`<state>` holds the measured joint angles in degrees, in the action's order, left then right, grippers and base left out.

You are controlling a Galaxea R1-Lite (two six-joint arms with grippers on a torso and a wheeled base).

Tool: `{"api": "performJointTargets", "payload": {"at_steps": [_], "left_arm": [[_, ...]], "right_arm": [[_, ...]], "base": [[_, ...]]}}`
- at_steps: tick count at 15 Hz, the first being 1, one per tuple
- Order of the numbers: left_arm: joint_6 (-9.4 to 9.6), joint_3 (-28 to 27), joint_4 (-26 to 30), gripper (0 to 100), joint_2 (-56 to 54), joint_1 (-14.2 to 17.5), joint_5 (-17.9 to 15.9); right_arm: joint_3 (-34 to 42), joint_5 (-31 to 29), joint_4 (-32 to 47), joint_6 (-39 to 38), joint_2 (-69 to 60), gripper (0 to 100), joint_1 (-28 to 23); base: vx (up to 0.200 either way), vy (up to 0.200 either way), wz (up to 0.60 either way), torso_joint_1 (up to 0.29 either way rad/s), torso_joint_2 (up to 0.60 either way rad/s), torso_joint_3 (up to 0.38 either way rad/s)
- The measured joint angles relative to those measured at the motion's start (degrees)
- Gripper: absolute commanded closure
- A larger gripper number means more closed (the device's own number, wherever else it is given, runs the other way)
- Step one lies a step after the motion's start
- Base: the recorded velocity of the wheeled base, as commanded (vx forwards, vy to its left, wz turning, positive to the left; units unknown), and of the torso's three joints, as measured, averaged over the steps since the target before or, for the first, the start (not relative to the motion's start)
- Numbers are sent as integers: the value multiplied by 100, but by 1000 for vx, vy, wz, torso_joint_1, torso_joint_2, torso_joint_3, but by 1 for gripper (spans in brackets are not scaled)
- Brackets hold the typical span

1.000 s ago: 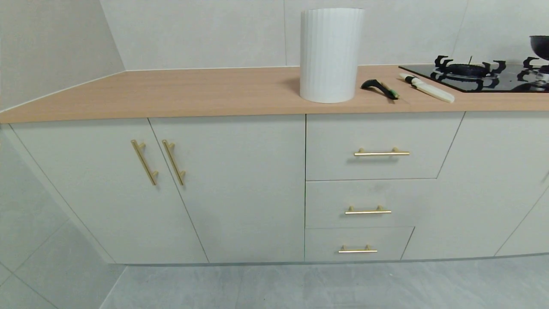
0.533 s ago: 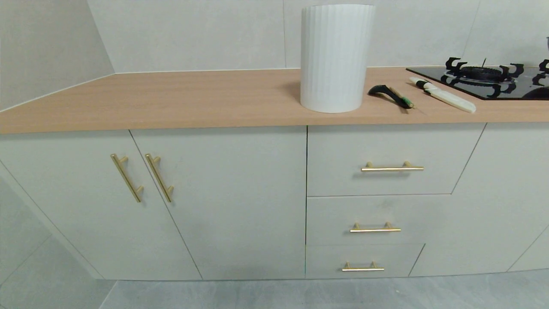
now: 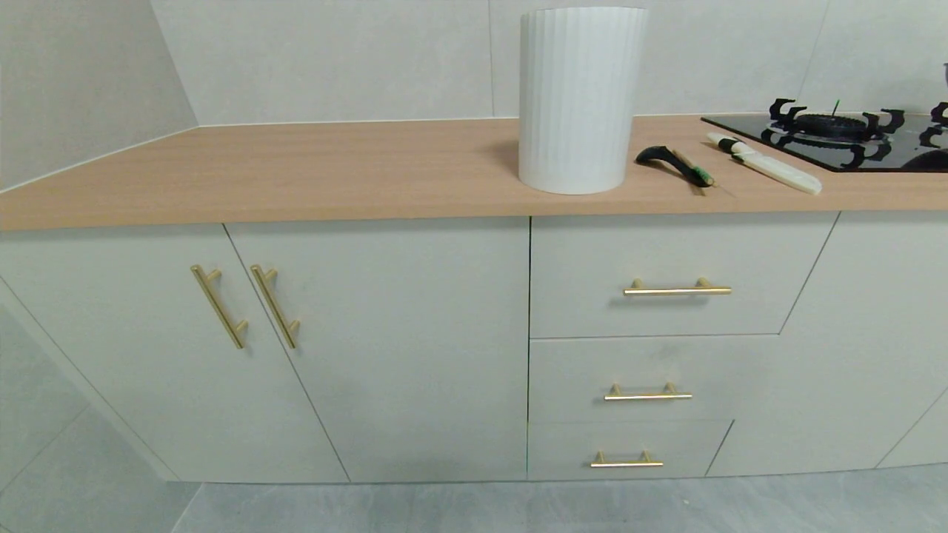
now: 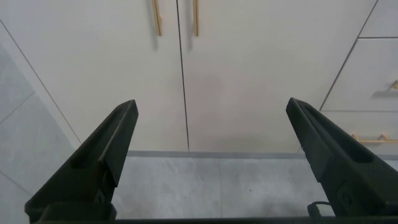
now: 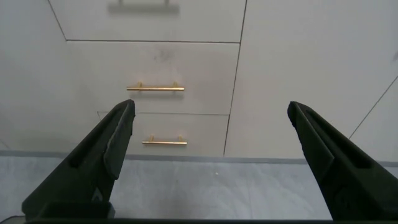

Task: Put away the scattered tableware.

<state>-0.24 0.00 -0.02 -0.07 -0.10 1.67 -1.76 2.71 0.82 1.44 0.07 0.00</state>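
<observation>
**tilefan:** So what step was it on at that point?

**kb_mike:** Right at the start, I'd say. Nothing was picked up. Big stuff first: a long wooden counter (image 3: 296, 170) ran across the shot, with two cupboard doors (image 3: 333, 355) under its left part and a stack of three drawers (image 3: 578, 370) to the right of them. A tall white ribbed canister (image 3: 580, 100) stood on the counter above the drawers, and the stove (image 3: 829, 141) sat at the far right. The left gripper (image 4: 211, 109) hung low in front of the cupboard doors, fingers spread wide with nothing between them. The right gripper (image 5: 211, 107) was the same, in front of the lower drawers and well apart from them.

**tilefan:** And the tableware?

**kb_mike:** Two bits, both lying flat on the counter between the canister and the stove. A pale knife (image 3: 766, 166) was nearer the stove. A small black-and-green thing, which looked like a peeler (image 3: 670, 164), lay just right of the canister. They were near each other, not touching.

**tilefan:** Next move?

**kb_mike:** My guess is the right arm, since it's on that side. It had to come up to counter height and pinch something thin off a flat surface, so it'd need a careful top-down grab. Canister or top drawer as the home? I couldn't tell.
</observation>
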Motion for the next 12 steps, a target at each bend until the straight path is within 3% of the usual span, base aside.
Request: {"api": "performJointTargets", "payload": {"at_steps": [3,7,12], "left_arm": [[2,0,0,0,0,0,2],[0,0,0,0,0,0,2],[0,0,0,0,0,0,2]], "right_arm": [[-789,282,293,-49,351,0,35],[-1164,642,433,-55,1448,0,99],[-1348,722,-160,-71,3440,0,413]], "base": [[0,0,0,0,0,0],[0,0,0,0,0,0],[0,0,0,0,0,0]]}}
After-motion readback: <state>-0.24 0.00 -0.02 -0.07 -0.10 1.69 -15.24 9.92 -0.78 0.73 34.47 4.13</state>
